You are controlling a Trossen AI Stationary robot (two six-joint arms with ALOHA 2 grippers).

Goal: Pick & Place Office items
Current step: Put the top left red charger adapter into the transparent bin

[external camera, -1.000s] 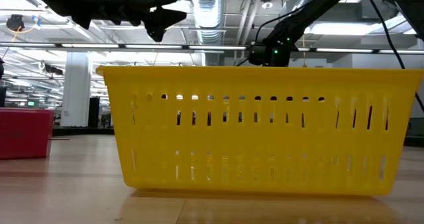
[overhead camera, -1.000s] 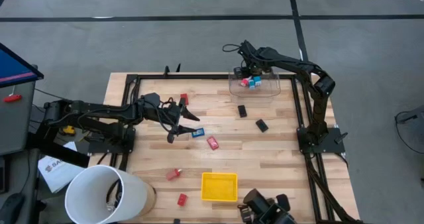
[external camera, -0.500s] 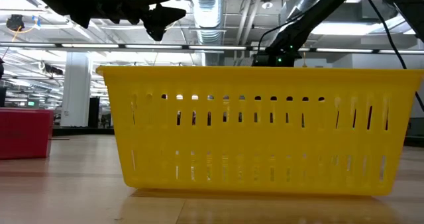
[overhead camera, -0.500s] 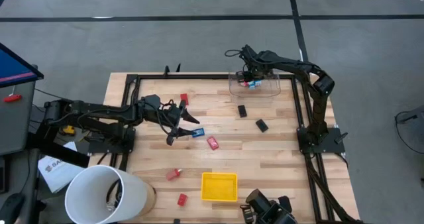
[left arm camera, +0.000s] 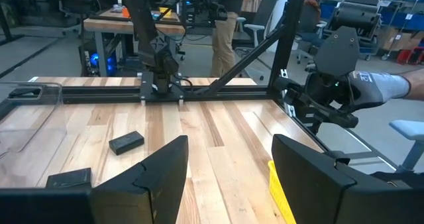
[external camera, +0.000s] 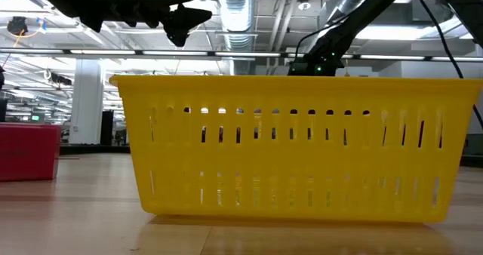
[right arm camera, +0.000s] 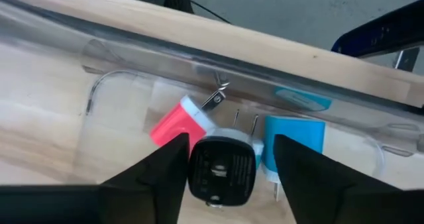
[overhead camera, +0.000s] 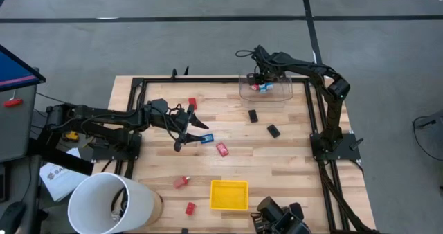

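Nearest the low camera stood the yellow tray (external camera: 302,142), filling that view and hiding the desk (overhead camera: 277,165) behind it.

Mid-desk, the left gripper (overhead camera: 192,131) hovered with its fingers (left arm camera: 159,177) spread and nothing between them. A blue-and-white item (overhead camera: 206,138) lay just beside the fingertips on the side away from the arm's base, with a red item (overhead camera: 222,149) a little farther on. Two black items (overhead camera: 253,115) lay farther toward the right arm. More red items (overhead camera: 181,182) sat near the tray.

At the far edge, the right gripper (overhead camera: 263,84) reached down into the clear plastic box (overhead camera: 284,88). In its wrist view, its fingers (right arm camera: 159,177) were spread, with a black item (right arm camera: 222,171) lying between them; whether they touched it could not be told. A red item (right arm camera: 173,124) and a blue one (right arm camera: 295,141) lay against it on either side.

Compared with one second earlier, the right gripper had sunk lower into the box, covering more of the pile. The left arm had barely moved. The left gripper is plainly the nearer one for the blue-and-white item.
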